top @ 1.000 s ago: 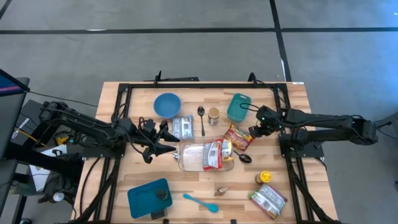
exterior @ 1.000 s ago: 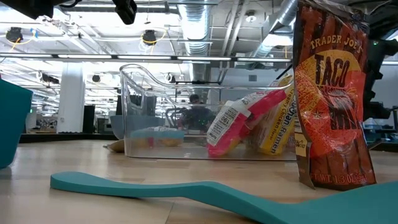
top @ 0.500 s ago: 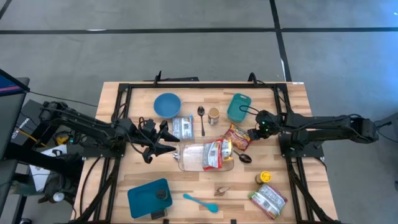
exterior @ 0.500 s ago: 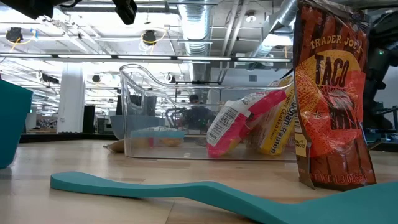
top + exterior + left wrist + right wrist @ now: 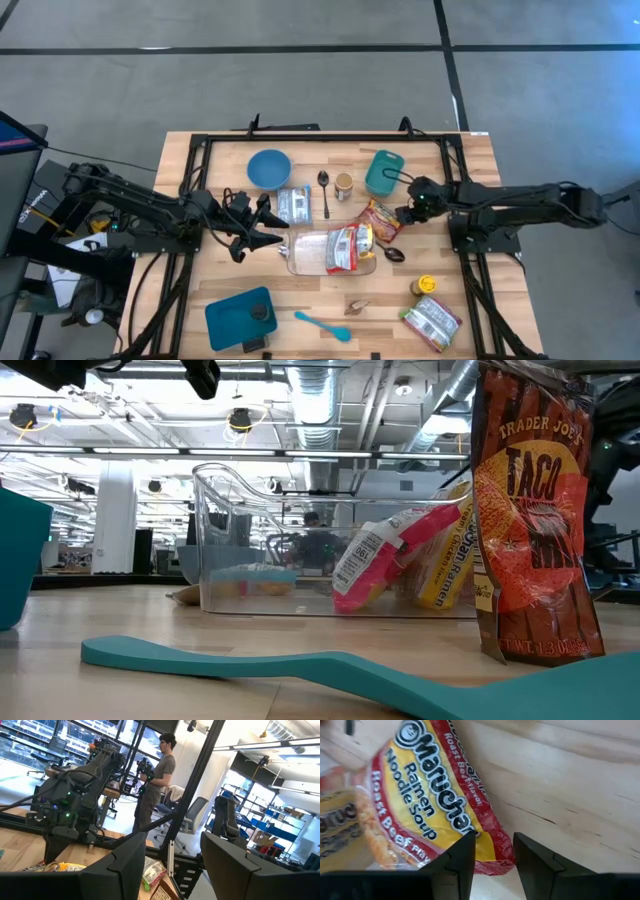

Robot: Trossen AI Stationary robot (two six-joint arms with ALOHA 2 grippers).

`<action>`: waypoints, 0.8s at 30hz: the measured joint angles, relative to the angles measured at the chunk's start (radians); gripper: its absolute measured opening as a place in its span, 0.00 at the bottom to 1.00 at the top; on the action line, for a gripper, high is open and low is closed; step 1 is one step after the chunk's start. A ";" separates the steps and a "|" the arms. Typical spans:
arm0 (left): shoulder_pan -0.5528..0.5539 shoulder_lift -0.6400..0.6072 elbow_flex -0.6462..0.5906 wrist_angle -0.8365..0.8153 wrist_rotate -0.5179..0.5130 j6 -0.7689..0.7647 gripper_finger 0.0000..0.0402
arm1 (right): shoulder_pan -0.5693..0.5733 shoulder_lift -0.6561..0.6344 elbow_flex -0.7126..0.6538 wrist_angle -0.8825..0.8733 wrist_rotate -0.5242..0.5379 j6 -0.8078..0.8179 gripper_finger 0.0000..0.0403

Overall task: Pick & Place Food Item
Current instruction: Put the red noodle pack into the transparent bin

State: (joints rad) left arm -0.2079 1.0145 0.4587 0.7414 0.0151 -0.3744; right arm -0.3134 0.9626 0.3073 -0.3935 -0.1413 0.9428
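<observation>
Right gripper [image 5: 402, 214] reaching in low from the bench's right edge, arm stretched almost flat, fingers [image 5: 461, 861] parted with a gap, straddling the red edge of the ramen noodle packet [image 5: 382, 221] without clamping it. Packet lying flat right of centre, beside the clear bin [image 5: 330, 252]. Left gripper [image 5: 268, 227] hovering at the bin's left end, fingers [image 5: 131, 862] apart, holding nothing.

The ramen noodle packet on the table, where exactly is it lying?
In the high view the ramen packet lies right of the table's centre, between the clear bin and the right claw, just below the teal container.
</observation>
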 joint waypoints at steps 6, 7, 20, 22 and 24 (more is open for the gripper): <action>0.000 0.000 0.000 0.000 0.000 0.000 0.46 | -0.001 0.048 0.000 0.005 -0.016 -0.023 0.31; 0.000 0.000 0.000 0.000 0.000 0.000 0.46 | -0.001 0.052 0.000 0.013 -0.016 -0.023 0.31; 0.000 0.000 0.000 0.000 0.000 0.000 0.46 | -0.001 0.053 0.000 0.055 -0.019 -0.034 0.18; 0.000 0.000 0.000 0.000 0.000 0.000 0.46 | -0.001 0.053 0.000 0.055 -0.019 -0.034 0.14; 0.000 0.000 0.000 0.000 0.000 0.000 0.46 | -0.001 0.053 0.000 0.056 -0.019 -0.034 0.10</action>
State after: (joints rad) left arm -0.2079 1.0145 0.4587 0.7414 0.0153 -0.3744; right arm -0.3141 1.0153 0.3073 -0.3372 -0.1600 0.9089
